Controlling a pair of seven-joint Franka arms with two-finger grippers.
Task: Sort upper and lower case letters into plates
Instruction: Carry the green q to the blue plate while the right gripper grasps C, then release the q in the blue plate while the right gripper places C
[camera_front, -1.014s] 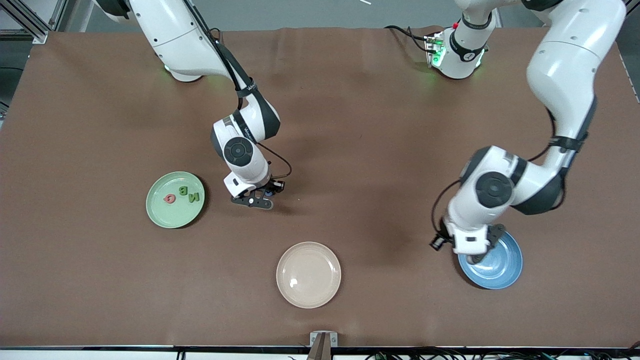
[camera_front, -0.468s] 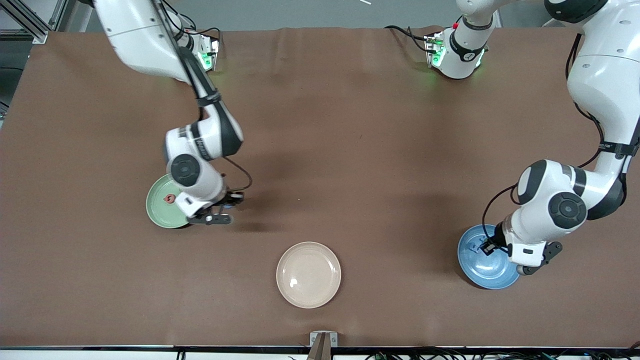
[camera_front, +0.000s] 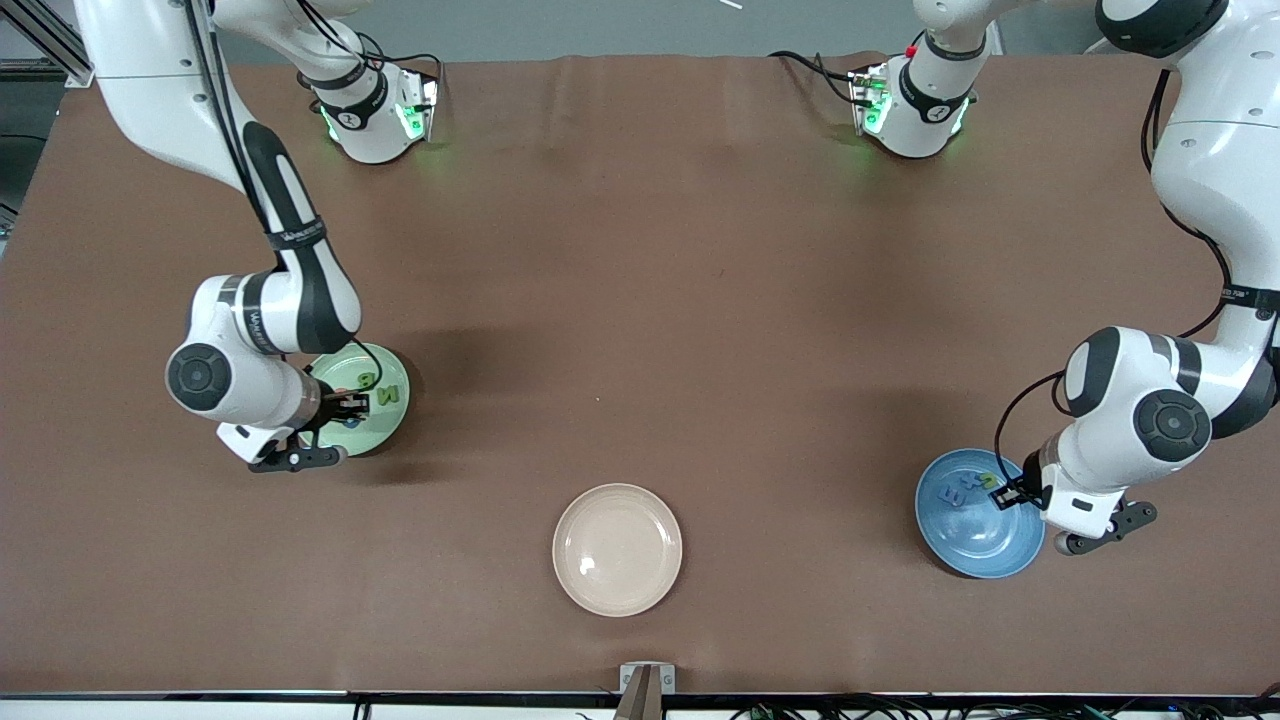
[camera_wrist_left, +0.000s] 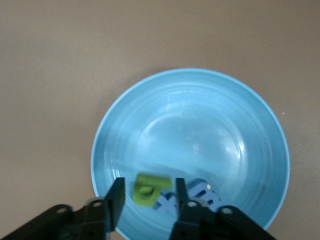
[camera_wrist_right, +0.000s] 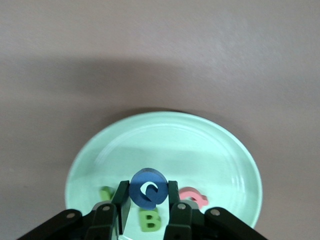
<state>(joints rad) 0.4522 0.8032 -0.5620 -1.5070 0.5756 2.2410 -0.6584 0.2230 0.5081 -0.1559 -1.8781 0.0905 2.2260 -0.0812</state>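
Blue letter (camera_wrist_right: 148, 188) clamped in the right gripper (camera_wrist_right: 148, 200), straight above the green plate (camera_wrist_right: 200, 145); left gripper (camera_wrist_left: 147, 200), fingers apart, green letter (camera_wrist_left: 148, 188) between them over the blue plate (camera_wrist_left: 200, 100)

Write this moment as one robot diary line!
right gripper: holds blue letter over green plate | left gripper: open, green letter over blue plate

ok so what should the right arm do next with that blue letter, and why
Probably open its fingers and let go. The right gripper is shut on the blue letter directly over the mint green plate, where a green B and a pink letter already lie, so a release should land it there.
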